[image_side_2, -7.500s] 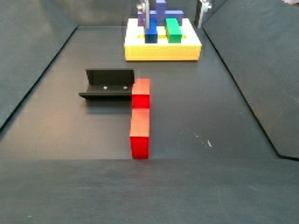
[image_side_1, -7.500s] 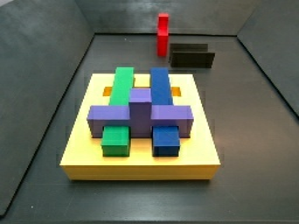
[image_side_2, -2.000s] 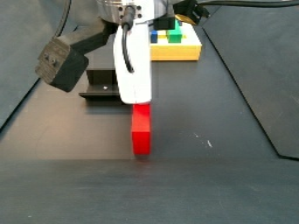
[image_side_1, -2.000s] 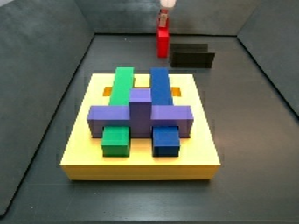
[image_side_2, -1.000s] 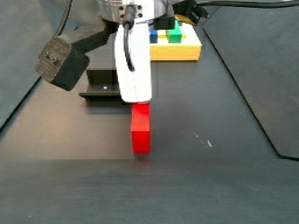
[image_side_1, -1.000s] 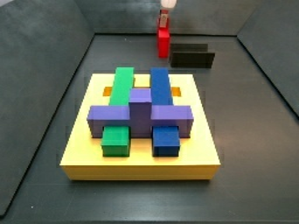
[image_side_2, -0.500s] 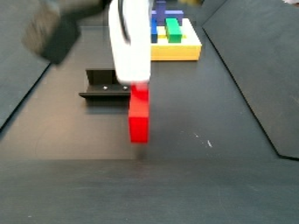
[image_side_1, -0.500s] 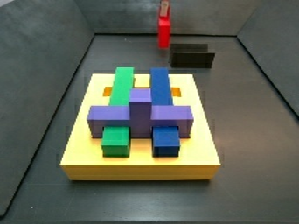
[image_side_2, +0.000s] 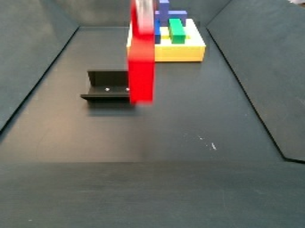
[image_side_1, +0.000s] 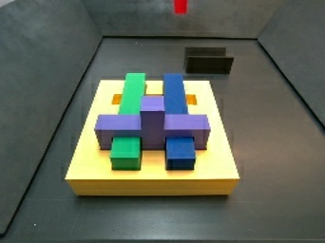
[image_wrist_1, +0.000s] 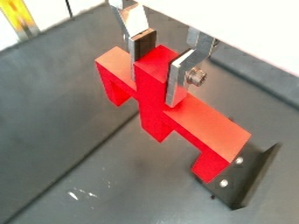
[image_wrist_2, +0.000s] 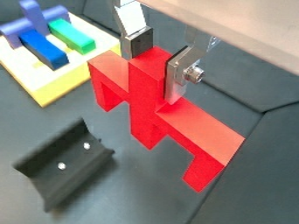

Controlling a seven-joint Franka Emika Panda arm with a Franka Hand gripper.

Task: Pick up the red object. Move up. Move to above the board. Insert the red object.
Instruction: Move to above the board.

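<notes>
The gripper (image_wrist_1: 159, 63) is shut on the centre stub of the red object (image_wrist_1: 163, 112), seen in both wrist views (image_wrist_2: 152, 109). The gripper (image_wrist_2: 155, 61) holds it well above the dark floor. In a side view the red object (image_side_2: 142, 67) hangs edge-on and blurred, with the gripper (image_side_2: 144, 12) at its top. In a side view only the red object's low end (image_side_1: 181, 7) shows at the top edge. The yellow board (image_side_1: 95, 152) carries green, blue and purple blocks and lies apart from the red object, also in a side view (image_side_2: 167, 52) and a wrist view (image_wrist_2: 47, 85).
The dark fixture (image_side_2: 109, 87) stands on the floor beside the red object, also in a side view (image_side_1: 210, 62) and both wrist views (image_wrist_2: 68, 171) (image_wrist_1: 246, 175). Grey walls enclose the floor.
The gripper came down onto the red object, closed on it and has lifted it off the floor; in the last half second it rose further.
</notes>
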